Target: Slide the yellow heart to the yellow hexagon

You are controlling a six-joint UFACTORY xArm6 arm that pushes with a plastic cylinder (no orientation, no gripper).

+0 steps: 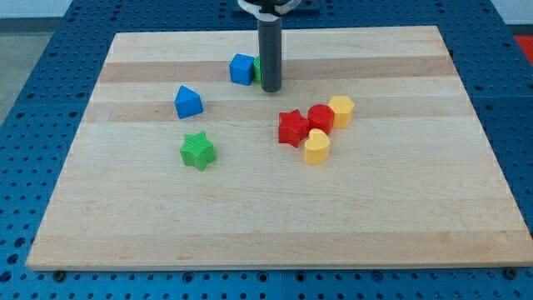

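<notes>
The yellow heart point(316, 147) lies right of the board's middle, touching the red star point(292, 127) at its upper left. The yellow hexagon point(341, 110) sits up and to the right of the heart, against the red round block point(321, 118) that stands between them. My tip point(271, 87) is at the top middle of the board, well above and left of the heart, standing in front of a green block point(257, 67) that it mostly hides.
A blue cube point(241, 69) sits just left of the rod. A blue wedge-like block point(188, 102) lies at the left, with a green star point(197, 151) below it. The wooden board point(266, 233) ends on blue pegboard all round.
</notes>
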